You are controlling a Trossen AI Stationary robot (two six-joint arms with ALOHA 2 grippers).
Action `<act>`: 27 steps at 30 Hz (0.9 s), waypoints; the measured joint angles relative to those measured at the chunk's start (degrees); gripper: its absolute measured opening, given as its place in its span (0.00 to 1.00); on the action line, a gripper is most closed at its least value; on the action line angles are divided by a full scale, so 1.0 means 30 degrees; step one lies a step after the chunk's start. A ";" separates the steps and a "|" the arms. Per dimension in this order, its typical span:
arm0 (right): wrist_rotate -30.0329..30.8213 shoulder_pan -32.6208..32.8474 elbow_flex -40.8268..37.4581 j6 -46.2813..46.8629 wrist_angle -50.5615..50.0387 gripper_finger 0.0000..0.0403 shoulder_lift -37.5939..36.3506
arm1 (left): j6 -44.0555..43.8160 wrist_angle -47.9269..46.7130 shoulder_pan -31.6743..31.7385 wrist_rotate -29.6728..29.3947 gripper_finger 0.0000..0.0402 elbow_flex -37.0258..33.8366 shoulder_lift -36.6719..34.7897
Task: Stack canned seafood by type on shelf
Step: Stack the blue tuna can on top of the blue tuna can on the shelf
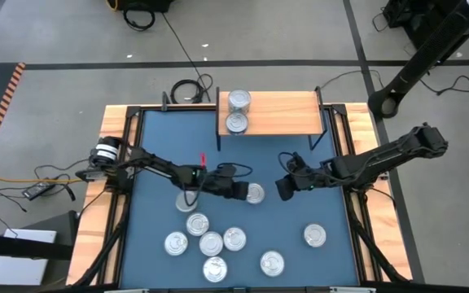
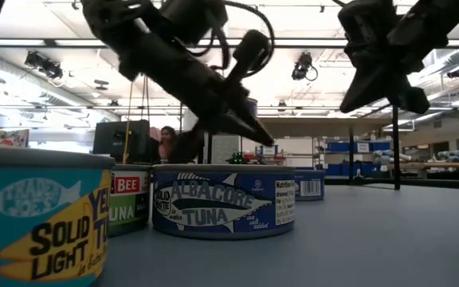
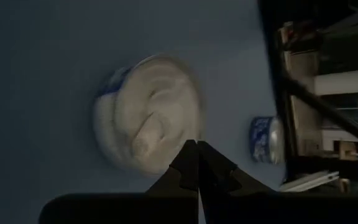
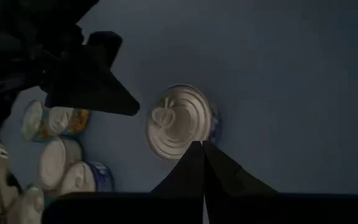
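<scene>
Nearest my low camera sat a teal "Solid Light" tin point(image 2: 42, 215), and beyond it the blue albacore can point(image 2: 223, 201) under both arms. My left gripper point(image 3: 196, 163) had its fingers clenched together on nothing, tips beyond and above that can's lid; in the high view another can point(image 1: 255, 194) lay near the middle of the table, just beside the left gripper's tip. My right gripper point(image 4: 202, 163) was likewise pinched shut and empty, hovering on the can's other side. Outward from there, eight tins point(image 1: 211, 242) lay scattered toward the table's near edge, and two point(image 1: 238, 111) already stood on the shelf point(image 1: 287, 114) at the far edge. I judged the risk plain: with both closed grippers crowding one can, they could knock together, or a descent with shut fingers would shove the can instead of grasping it.
</scene>
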 joint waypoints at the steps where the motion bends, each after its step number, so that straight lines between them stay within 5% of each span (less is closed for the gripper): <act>1: -0.0008 0.0065 0.0004 -0.0020 0.0209 0.01 -0.0025 | 0.0125 -0.0344 0.0049 -0.0009 0.00 -0.0107 -0.0026; 14: -0.1146 0.0932 -0.4884 0.1763 0.8452 0.00 -0.1806 | -0.0978 0.3191 0.0280 0.0342 0.00 -0.0838 0.1374; 27: -0.0672 0.1363 -0.6330 0.2777 0.9360 0.01 -0.2111 | -0.1976 0.5473 0.0280 -0.0544 0.00 -0.2266 0.1497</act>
